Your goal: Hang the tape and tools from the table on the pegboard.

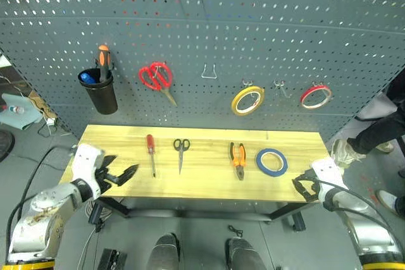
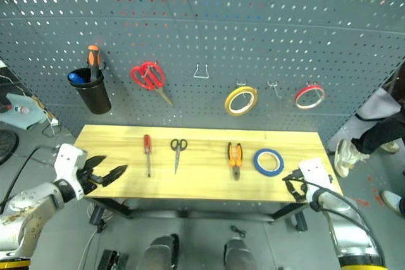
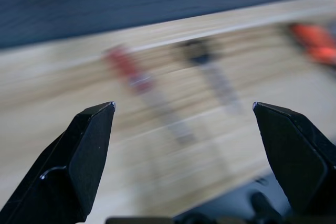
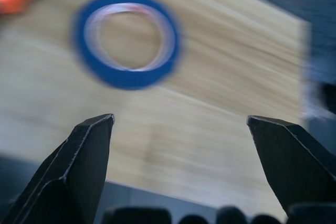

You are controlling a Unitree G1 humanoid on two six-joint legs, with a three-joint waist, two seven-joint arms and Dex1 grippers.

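Both pincers, left (image 1: 124,175) & right (image 1: 302,189), gape empty; flat blue tape (image 1: 271,162) ring w/ wide hole on table (image 1: 202,178).

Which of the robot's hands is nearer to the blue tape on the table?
Right. The right hand hovers open at the table's right front corner, just beside the blue tape. The left hand is open at the opposite end, beyond the screwdriver.
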